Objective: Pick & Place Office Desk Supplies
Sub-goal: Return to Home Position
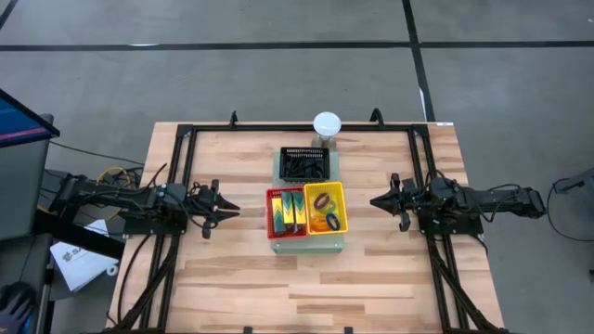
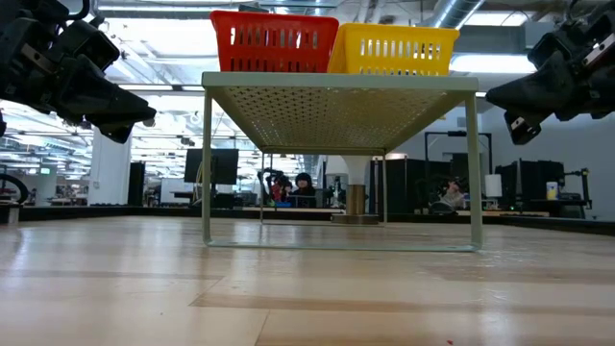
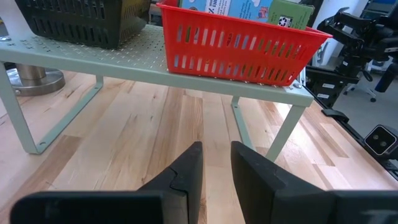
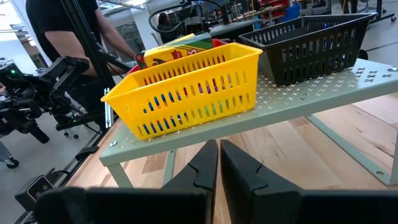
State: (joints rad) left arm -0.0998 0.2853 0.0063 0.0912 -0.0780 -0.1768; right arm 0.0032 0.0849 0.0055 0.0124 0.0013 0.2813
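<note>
On a pale-green perforated shelf [image 1: 306,243] at the table's middle stand three baskets. The red basket [image 1: 286,212] holds printed boxes [image 3: 249,10] standing upright. The yellow basket [image 1: 326,208] holds coloured band loops [image 1: 323,201]. The black basket [image 1: 304,163] sits behind them. My left gripper [image 1: 232,211] hovers level to the left of the shelf, its fingers [image 3: 189,163] a little apart with nothing between them. My right gripper [image 1: 376,199] hovers level to the right of the shelf, shut and empty [image 4: 219,144].
A white round dome on a grey stand [image 1: 327,124] is at the table's far edge behind the shelf. Black frame rails [image 1: 181,186] run along the table's left, right and far sides. Bare wood lies under the shelf and toward the near edge [image 1: 306,288].
</note>
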